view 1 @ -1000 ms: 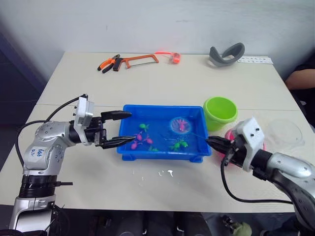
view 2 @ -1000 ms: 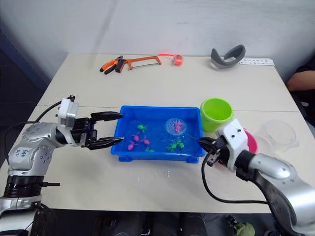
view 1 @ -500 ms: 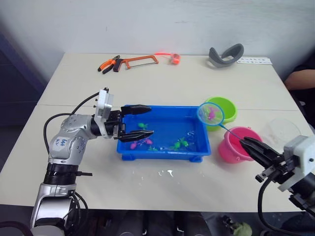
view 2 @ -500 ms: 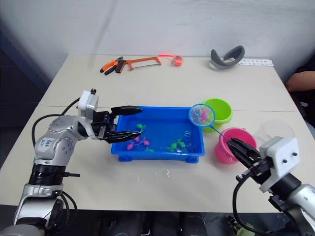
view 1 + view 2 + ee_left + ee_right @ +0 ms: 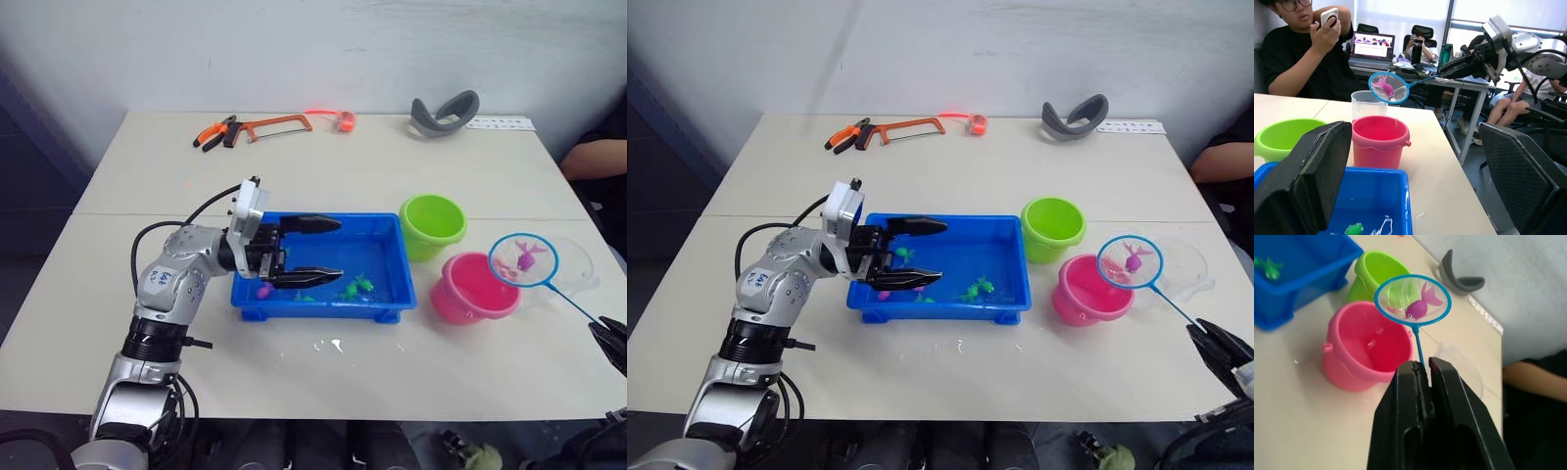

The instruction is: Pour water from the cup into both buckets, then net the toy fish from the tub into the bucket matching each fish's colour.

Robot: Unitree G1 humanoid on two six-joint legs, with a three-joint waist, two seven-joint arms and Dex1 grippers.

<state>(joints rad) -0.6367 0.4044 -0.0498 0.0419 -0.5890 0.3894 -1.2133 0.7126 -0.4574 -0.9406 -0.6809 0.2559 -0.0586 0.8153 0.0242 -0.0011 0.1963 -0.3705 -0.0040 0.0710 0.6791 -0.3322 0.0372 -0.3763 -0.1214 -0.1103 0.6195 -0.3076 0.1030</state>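
While the right gripper (image 5: pixel 1422 369) sits lowest at the table's near edge, its two black fingers are pressed together on the thin handle of the net (image 5: pixel 1413 300), pinching it tight. Straight out past those fingertips the blue hoop hangs in the air, and there's a pink fish (image 5: pixel 1421 305) lying in the mesh! Just beyond and below the hoop, toward the robot's left, stands the pink bucket (image 5: pixel 472 289), open mouth up; the hoop hovers at its rim on the side away from the tub, not inside it. Behind the hoop, the clear cup (image 5: pixel 1185 266) rests on the table, just beside the pink bucket.

Over to the left gripper (image 5: pixel 312 250): its fingers (image 5: pixel 313 224) are spread wide, holding nothing, reaching over the blue tub (image 5: pixel 382 295). Between and just below those fingertips, small green fish (image 5: pixel 355 288) and pink ones float in the water. One finger lies over the tub's far wall, the other over the middle of the water.

Farther along from the left fingertips, just past the tub's corner, sits the green bucket (image 5: pixel 433 224), with the pink one near it.

Way out at the table's far edge: orange pliers (image 5: pixel 214 129), a hacksaw (image 5: pixel 279 122), and a grey curved band (image 5: pixel 445 111).
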